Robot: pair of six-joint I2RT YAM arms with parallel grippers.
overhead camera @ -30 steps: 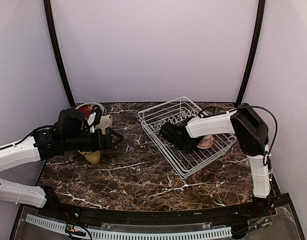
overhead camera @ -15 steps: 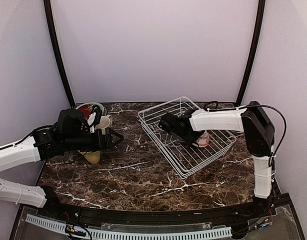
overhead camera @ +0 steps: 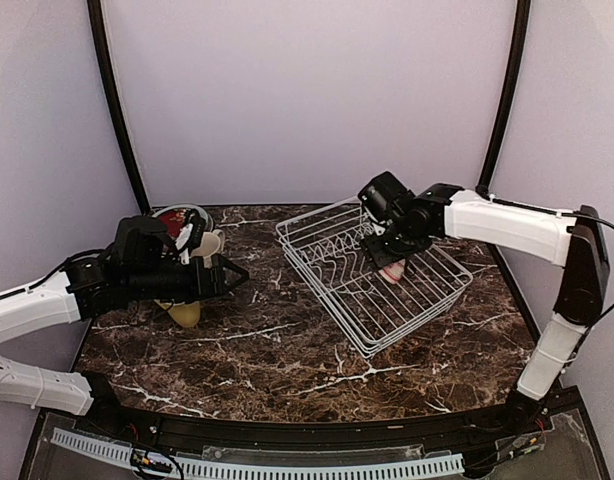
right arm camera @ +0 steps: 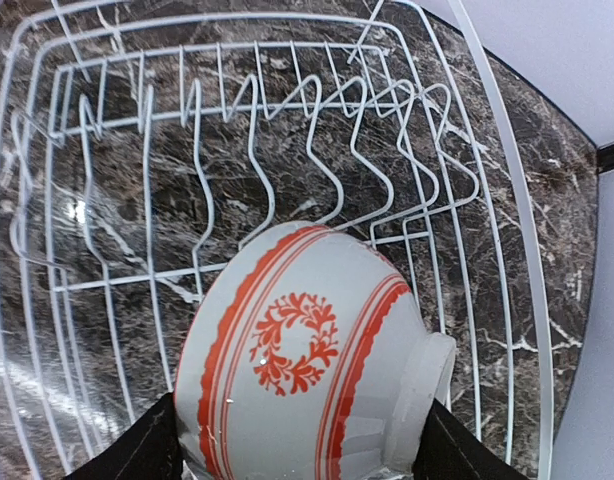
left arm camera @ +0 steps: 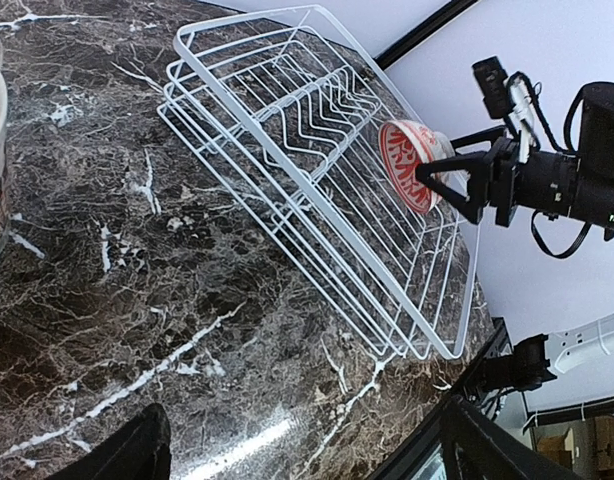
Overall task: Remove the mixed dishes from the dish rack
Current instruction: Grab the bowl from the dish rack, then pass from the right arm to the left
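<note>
Red-patterned white ceramic bowl [right arm camera: 305,385] sits between the two black fingers [right arm camera: 137,452] of the right gripper [overhead camera: 391,256], jaws spread wide around its body. Bowl lies on its side, foot ring to the right in the wrist view, over the floor of the white wire dish rack [overhead camera: 407,305], close to the tine rows. Contact with the wires: cannot tell. Left gripper [overhead camera: 232,275] gapes wide with nothing in it, above the dark marble tabletop [overhead camera: 287,350], left of the rack, just beside a yellow mug [overhead camera: 186,314] and other piled dishes [overhead camera: 187,225].

No legible text or markings
</note>
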